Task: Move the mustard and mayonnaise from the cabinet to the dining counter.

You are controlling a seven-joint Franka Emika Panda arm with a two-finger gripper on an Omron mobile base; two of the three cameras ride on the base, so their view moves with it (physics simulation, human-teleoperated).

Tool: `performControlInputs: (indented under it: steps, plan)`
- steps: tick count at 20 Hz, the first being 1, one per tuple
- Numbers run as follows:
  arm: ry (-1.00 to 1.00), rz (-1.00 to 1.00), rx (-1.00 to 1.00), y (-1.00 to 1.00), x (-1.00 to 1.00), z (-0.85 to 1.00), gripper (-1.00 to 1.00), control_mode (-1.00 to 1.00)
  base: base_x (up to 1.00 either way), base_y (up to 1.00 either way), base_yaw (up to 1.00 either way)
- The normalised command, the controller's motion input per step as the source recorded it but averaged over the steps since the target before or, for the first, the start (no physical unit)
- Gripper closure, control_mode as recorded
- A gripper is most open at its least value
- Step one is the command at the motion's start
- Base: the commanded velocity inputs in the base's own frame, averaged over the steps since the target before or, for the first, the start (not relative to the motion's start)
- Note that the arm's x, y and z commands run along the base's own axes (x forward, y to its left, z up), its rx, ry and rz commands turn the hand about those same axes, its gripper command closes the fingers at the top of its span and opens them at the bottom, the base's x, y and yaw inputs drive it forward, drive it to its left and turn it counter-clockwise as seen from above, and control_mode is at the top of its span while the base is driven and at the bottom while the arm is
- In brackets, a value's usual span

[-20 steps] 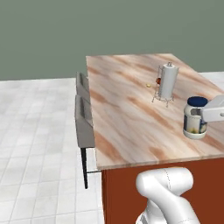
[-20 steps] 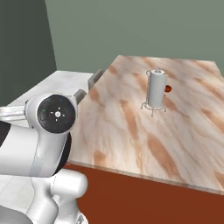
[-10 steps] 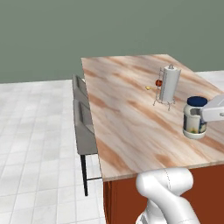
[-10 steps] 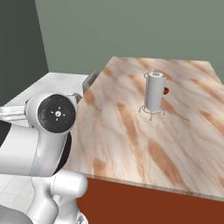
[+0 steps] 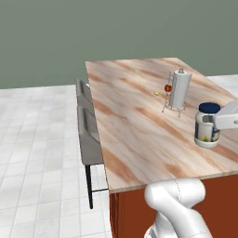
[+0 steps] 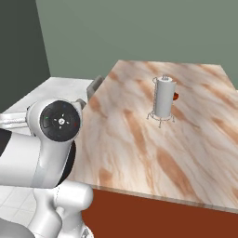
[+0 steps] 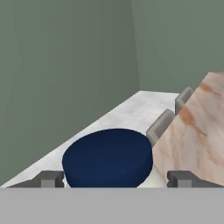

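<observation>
The mayonnaise (image 5: 207, 125), a squat white jar with a dark blue lid, hangs upright over the right part of the dining counter (image 5: 135, 125). My gripper (image 5: 216, 122) comes in from the right edge of the left base view and is shut on the jar's side. In the hand view the blue lid of the mayonnaise (image 7: 108, 158) lies between the two dark fingertips (image 7: 50, 178) of the gripper (image 7: 116, 177). I cannot tell whether the jar touches the marble. The mustard and the cabinet are out of view.
A white paper-towel roll (image 5: 179, 89) on a wire stand rises mid-counter, also the paper-towel roll (image 6: 164, 97) in the right base view. A small red thing (image 5: 168, 88) and a yellow bit (image 5: 158, 93) lie behind it. Two grey stools (image 5: 88, 135) line the counter's left side.
Both base views have shifted a little, so the camera has moved relative to the counter. The jar stays in the shut gripper at the same spot in the left base view.
</observation>
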Motion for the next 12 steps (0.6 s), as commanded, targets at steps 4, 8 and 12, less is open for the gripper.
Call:
performControlInputs:
  steps: [4, 8, 12]
  plan:
    - [0.0, 0.0, 0.0, 0.0, 0.0, 0.0, 1.0, 1.0, 0.0, 0.0, 0.0]
    - [0.0, 0.0, 0.0, 0.0, 0.0, 0.0, 1.0, 1.0, 0.0, 0.0, 0.0]
    - [0.0, 0.0, 0.0, 0.0, 0.0, 0.0, 1.0, 1.0, 0.0, 0.0, 0.0]
